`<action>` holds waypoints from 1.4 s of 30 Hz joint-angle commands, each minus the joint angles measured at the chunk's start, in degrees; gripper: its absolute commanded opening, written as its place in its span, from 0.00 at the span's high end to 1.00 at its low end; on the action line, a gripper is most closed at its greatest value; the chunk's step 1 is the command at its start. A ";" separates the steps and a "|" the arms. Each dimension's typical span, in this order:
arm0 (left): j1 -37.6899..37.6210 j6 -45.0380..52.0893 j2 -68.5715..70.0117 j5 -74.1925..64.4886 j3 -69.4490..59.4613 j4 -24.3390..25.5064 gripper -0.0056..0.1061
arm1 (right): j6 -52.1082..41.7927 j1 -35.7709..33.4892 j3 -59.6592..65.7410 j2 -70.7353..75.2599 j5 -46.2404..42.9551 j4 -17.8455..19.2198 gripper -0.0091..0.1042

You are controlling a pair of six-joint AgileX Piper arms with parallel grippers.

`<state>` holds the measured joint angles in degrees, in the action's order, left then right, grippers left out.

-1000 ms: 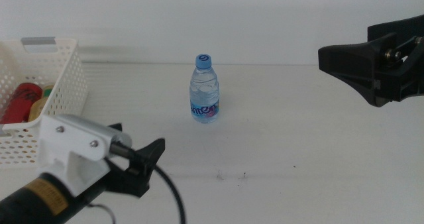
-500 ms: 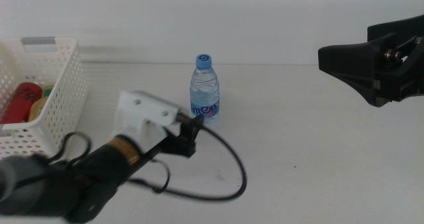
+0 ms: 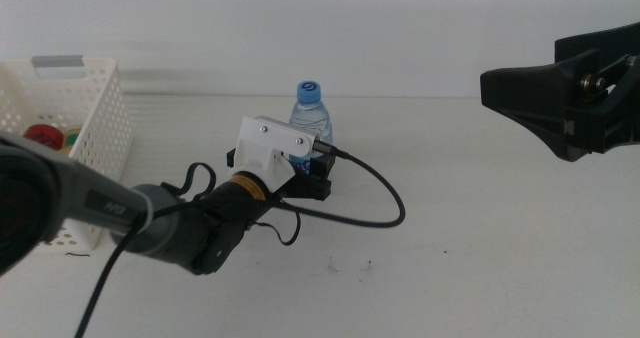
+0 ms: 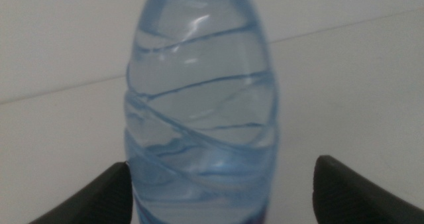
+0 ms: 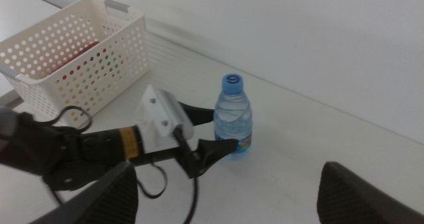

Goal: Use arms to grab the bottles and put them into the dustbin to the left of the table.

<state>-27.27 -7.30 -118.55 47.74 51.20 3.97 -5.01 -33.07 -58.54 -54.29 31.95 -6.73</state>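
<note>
The water bottle (image 3: 311, 113) stands upright, cap up, between the left gripper's (image 5: 213, 132) spread fingers (image 4: 99, 196).

A robot test bench, by the look of it. Bare white table (image 3: 480, 238) fills the frame's lower half; blank white wall (image 3: 300, 28) runs across the top.

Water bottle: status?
Left gripper open, jaws either side of upright water bottle. Right gripper waiting, open. Nothing in the way.
</note>
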 commanded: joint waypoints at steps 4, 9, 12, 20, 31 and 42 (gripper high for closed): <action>0.97 0.24 -4.34 -1.48 6.28 -0.48 0.14 | -0.01 -0.32 -0.38 0.26 -0.32 0.13 0.20; 0.97 0.41 -7.24 -2.04 10.68 -0.44 0.14 | -0.01 -0.32 -0.38 0.26 -0.32 0.13 0.20; 0.97 0.56 -8.58 -2.29 12.84 -1.11 0.14 | -0.01 -0.32 -0.38 0.26 -0.32 0.13 0.20; 0.97 1.73 -10.52 -4.77 15.39 -2.97 0.29 | -0.01 -0.32 -0.38 0.26 -0.32 0.13 0.20; 1.97 1.98 10.36 -24.42 8.74 -2.98 0.97 | -0.01 -0.32 -0.38 0.26 -0.32 0.13 0.20; 19.70 14.18 24.57 -83.96 27.79 -3.97 0.97 | -0.01 -0.32 -0.38 0.26 -0.32 0.13 0.20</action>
<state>-10.31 3.39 -94.30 -29.62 75.23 0.94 -5.01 -33.07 -58.54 -54.29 31.95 -6.73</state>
